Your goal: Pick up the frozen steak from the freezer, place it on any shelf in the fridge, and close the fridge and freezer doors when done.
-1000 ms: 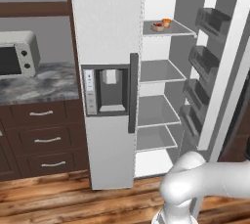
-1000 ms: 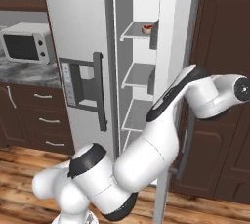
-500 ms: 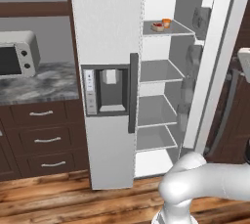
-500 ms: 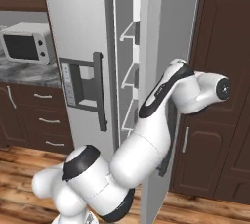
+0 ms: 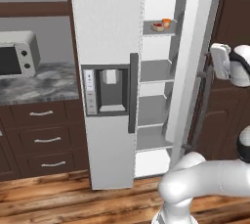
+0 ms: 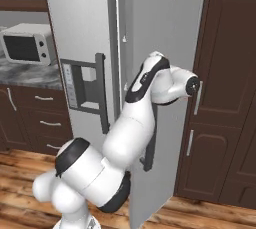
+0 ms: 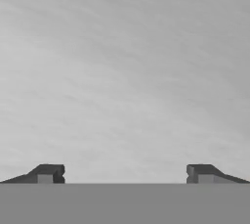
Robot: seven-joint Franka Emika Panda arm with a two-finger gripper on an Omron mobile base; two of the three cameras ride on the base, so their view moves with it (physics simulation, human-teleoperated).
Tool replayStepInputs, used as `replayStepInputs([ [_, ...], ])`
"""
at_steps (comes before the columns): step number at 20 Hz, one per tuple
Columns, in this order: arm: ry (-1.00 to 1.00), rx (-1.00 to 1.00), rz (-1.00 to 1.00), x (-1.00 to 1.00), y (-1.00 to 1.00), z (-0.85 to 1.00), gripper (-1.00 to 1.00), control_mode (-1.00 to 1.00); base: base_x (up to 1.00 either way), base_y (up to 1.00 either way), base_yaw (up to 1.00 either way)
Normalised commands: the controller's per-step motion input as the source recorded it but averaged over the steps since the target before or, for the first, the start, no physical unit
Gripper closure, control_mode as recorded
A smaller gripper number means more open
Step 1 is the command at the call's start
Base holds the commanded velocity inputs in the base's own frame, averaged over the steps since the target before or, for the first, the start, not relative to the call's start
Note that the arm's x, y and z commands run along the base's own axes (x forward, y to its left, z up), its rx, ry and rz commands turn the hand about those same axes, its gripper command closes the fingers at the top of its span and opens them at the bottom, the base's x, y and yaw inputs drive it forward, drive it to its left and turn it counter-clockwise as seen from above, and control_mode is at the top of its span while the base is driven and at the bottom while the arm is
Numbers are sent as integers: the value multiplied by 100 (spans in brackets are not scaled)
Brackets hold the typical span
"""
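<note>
1. The step in hand is the closing of the doors. The freezer door [image 5: 105, 32], the one with the grey dispenser recess [image 5: 111, 91], lies flush against the unit and looks shut.

2. The fridge door [image 6: 165, 18] stands partly swung in. From the left base view a gap is open between its inner edge and the fridge [image 5: 156, 70], and the pale shelves show through it.

3. The arm reaches round to the outer face of that door. In the hand view the claw [image 7: 127, 174] is released, its two tips wide apart with nothing between them. Plain grey-white door panel lies straight ahead of them. I judge the hand is pushing flat on the panel, not gripping the dark handle [image 5: 202, 105].

4. On the upper shelf [image 5: 149, 32] of the fridge lie a small reddish thing [image 5: 157, 25] and, just beside it, an orange thing [image 5: 166, 22]. The reddish one may be the frozen steak, but it is too small to be sure. If so, the placing is done and only the door is left.

5. The next move calls for a steady push along the door's arc until its edge meets the freezer door's edge and the gap is gone. The hand should stay on the panel, well out from the hinge, and turn with the swing so that it does not slide off.

6. The claw needs no closing for this. Afterwards the arm has to back away without catching the handle.
</note>
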Motion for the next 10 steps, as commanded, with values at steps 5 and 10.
replayStepInputs([
  [5, -6, 10, 0, 90, 94, 1, -100, -100, 0, 0, 0],
  [10, -1, 3, 0, 100, 59, 2, -100, -100, 0, 0, 0],
])
